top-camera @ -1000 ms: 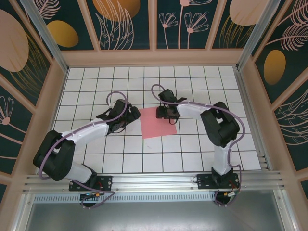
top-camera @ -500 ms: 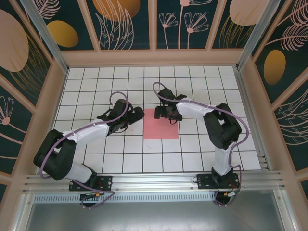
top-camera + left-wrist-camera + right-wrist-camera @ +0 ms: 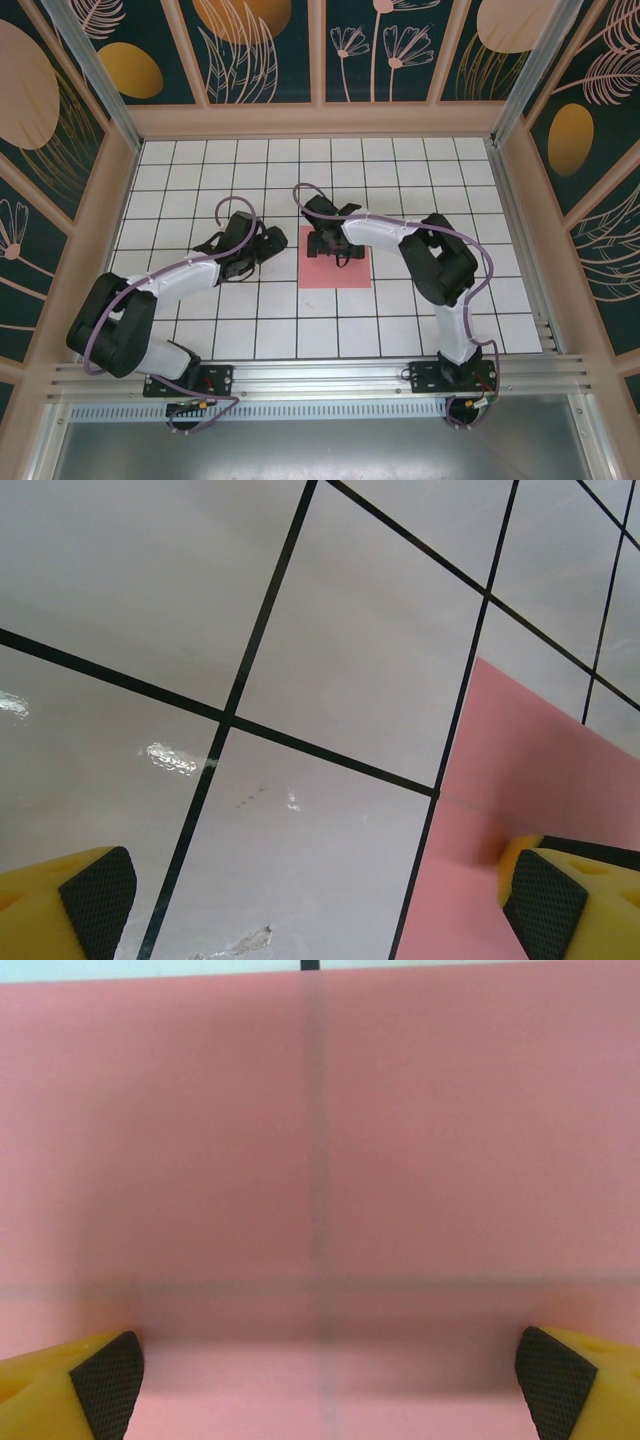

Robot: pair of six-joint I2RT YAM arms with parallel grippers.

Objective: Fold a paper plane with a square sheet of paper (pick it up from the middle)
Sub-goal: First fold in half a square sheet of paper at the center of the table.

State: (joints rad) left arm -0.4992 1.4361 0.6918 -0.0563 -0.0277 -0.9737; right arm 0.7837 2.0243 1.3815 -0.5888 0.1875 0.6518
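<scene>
Pink paper [image 3: 340,274] on tiles [image 3: 200,190], right jaws overhead

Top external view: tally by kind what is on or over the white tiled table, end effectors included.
Thin pink square sheet of paper: 1
Black two-finger end effectors: 2 (left end effector, right end effector)
Total: 3

Top external: I look steeply down from the near edge, seeing the whole table [image 3: 200,170].
Wrists: close, facing down.
Shared: the square sheet of paper [image 3: 336,275].
</scene>
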